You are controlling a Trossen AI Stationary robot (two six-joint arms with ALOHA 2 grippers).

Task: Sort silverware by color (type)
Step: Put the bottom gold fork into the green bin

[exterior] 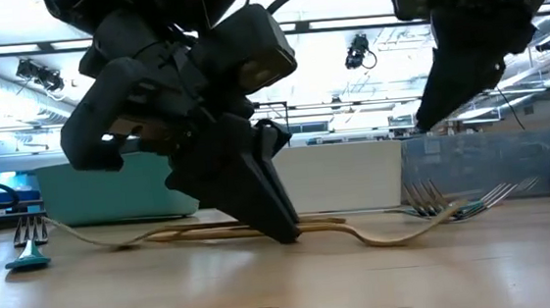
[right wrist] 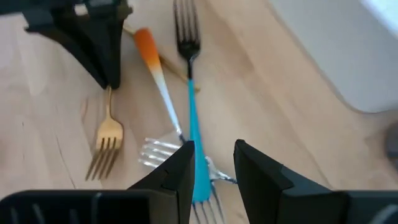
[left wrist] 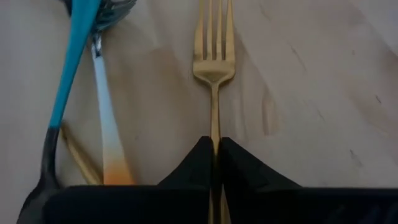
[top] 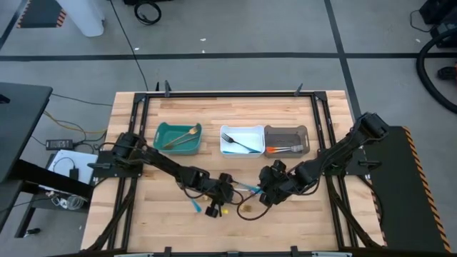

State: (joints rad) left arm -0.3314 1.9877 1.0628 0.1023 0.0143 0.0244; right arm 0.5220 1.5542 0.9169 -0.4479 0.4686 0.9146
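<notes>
A wooden worktop [top: 178, 214] seen from above, with two dark robot arms reaching toward its middle. Along the far side sit three bins in a row: a teal bin [top: 161, 139] holding gold utensils, a white bin [top: 227, 148] holding a dark fork, and a grey bin [top: 303, 133] holding an orange-handled utensil.

The left gripper [left wrist: 215, 152] is down at the worktop with its fingers pinched shut on the thin handle of a gold fork [left wrist: 213, 59], which lies flat on the wood, tines pointing away from the gripper. Just beside it lie a blue-handled fork [left wrist: 71, 68] with a dark head and a white utensil with an orange tip [left wrist: 111, 140], crossing one another.

The right gripper [right wrist: 211, 165] hovers just above the same loose cluster, its fingers parted and holding nothing, directly over the blue handle and some silver tines [right wrist: 155, 152]. One more blue-handled piece [top: 193, 205] lies alone, nearer the front edge, beside the left gripper
</notes>
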